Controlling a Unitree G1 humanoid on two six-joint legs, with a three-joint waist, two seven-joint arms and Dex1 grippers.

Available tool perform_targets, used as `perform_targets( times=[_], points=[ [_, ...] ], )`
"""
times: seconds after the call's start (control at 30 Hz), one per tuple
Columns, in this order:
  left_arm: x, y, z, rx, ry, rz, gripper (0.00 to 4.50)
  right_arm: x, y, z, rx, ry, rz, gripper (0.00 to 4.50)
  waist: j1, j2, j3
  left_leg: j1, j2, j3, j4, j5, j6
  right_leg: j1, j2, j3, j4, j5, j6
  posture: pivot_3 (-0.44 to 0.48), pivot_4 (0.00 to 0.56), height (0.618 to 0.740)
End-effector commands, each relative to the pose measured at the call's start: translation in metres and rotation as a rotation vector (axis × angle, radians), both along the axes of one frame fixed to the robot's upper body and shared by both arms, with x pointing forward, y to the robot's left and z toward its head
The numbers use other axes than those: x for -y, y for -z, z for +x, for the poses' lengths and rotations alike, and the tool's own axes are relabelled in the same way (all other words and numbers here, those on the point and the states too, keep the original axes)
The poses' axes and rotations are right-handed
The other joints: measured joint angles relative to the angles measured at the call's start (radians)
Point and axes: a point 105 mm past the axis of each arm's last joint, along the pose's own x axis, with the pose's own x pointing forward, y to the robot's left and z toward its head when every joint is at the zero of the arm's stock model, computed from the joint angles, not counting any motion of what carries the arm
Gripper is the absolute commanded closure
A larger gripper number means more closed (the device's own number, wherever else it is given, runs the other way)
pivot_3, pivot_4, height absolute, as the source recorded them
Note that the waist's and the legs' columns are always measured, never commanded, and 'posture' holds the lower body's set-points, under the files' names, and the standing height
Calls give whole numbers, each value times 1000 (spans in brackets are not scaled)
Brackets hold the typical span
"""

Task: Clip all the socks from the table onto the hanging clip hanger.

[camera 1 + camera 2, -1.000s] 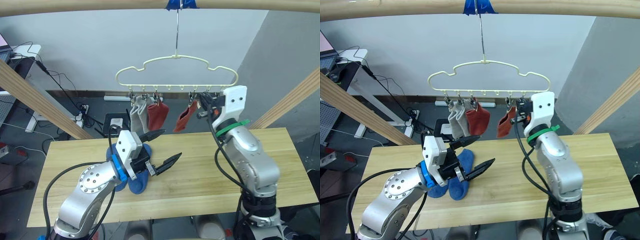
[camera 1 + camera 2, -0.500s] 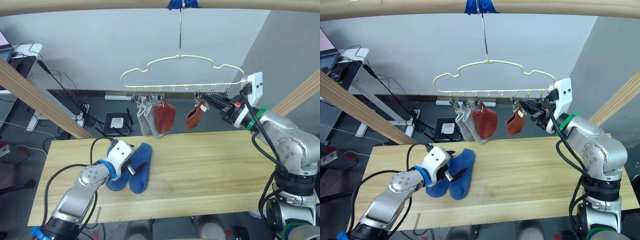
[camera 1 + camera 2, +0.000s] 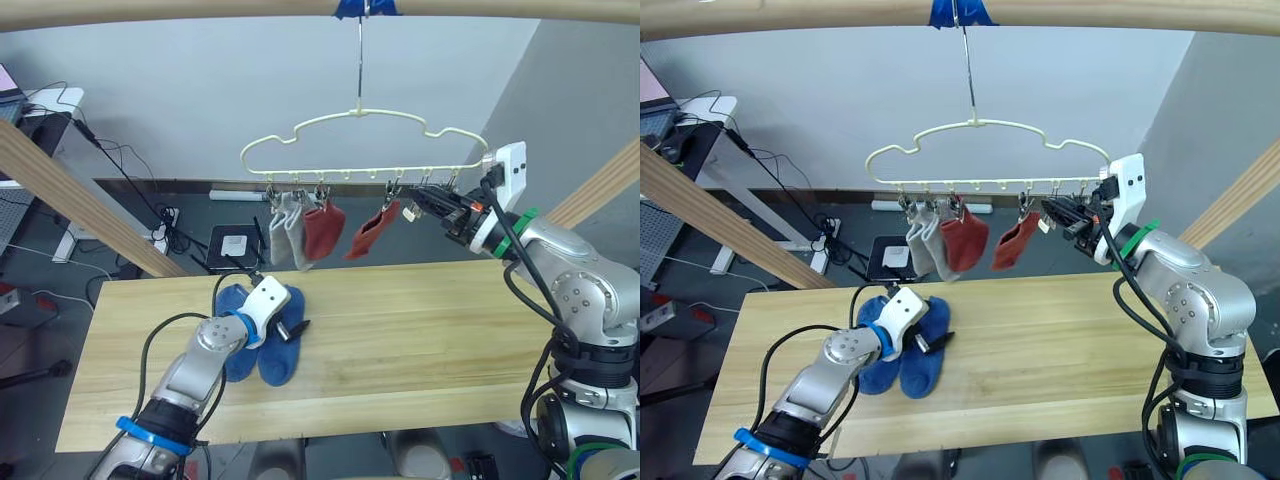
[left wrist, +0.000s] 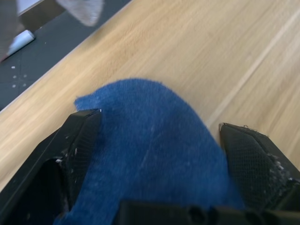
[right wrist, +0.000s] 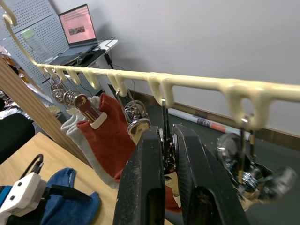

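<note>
Blue knit socks (image 3: 262, 345) are lying side by side on the pale wood table (image 3: 420, 330), and the left gripper (image 3: 290, 328) is resting on one with its fingers (image 4: 75, 140) spread to either side of the fabric. The right gripper (image 3: 1052, 212) is pinching a metal clip (image 5: 166, 140) on the cream clip hanger (image 3: 360, 140), which is carrying two grey socks (image 3: 285, 228) and two rust-red socks (image 3: 322, 228).

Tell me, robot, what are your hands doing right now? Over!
Left tool open, straddling a blue sock on the table. Right tool shut on a clip of the clip hanger. Nothing blocking.
</note>
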Motion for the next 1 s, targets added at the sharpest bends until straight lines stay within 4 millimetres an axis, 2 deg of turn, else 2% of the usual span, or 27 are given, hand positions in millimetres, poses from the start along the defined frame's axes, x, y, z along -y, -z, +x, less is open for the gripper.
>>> perform_targets(
  times=[0.03, 0.2, 0.47, 0.57, 0.6, 0.77, 0.83, 0.9, 1.0],
  points=[
    [6, 12, -7, -40, 25, 16, 624, -1, -10, -8, 55, -4, 3, 4463, -1, 0, 0, 0, 0, 0, 0, 0, 0, 0, 0, 0, 0, 0, 0, -190, 293, 740],
    [13, 7, -10, -8, 69, 15, 1977, -2, -7, -9, 54, 9, 4, 4463, -2, 0, 0, 0, 0, 0, 0, 0, 0, 0, 0, 0, 0, 0, 0, -188, 288, 740],
    [23, -14, -14, 57, 102, -41, 3561, -1, -3, -9, 47, 23, 4, 4463, -1, 0, 0, 0, 0, 0, 0, 0, 0, 0, 0, -1, 0, 0, 0, -175, 280, 740],
    [31, -25, -18, 92, 143, -76, 4354, 0, -2, -7, 40, 28, 5, 4463, -1, 0, 0, 0, 0, 0, 0, 0, 0, 0, -1, 0, 0, 0, 0, -175, 280, 740],
    [33, -28, -19, 102, 156, -83, 4479, 0, -2, -7, 38, 29, 7, 4463, -1, 0, 0, -1, 0, 0, 0, 0, 0, 0, -1, 0, 0, 0, 0, -175, 280, 740],
    [47, -57, -26, 178, 231, -188, 4479, 2, 1, -6, 2, 29, 22, 4463, -1, 0, 0, -1, 0, 0, 0, 0, 0, 0, -1, -1, 0, 0, 0, -174, 283, 740],
    [56, -80, -28, 241, 271, -282, 4479, 4, 1, -5, -26, 27, 36, 4463, 0, 0, 0, -1, 0, 0, 1, 0, 0, 0, -1, -1, 0, 0, 0, -172, 286, 740],
    [64, -111, -29, 378, 323, -350, 4479, 7, 2, -4, -71, 25, 56, 4463, 1, 0, 0, -1, 0, 0, 1, 0, 0, 0, -1, -1, 0, 0, 0, -172, 285, 740],
    [74, -140, -36, 623, 452, -304, 4479, 14, 4, 2, -190, 65, 120, 4463, 2, 0, 0, -4, 0, -1, 7, 0, 0, 0, -1, -2, 1, 0, 0, -175, 288, 740]
  ],
)
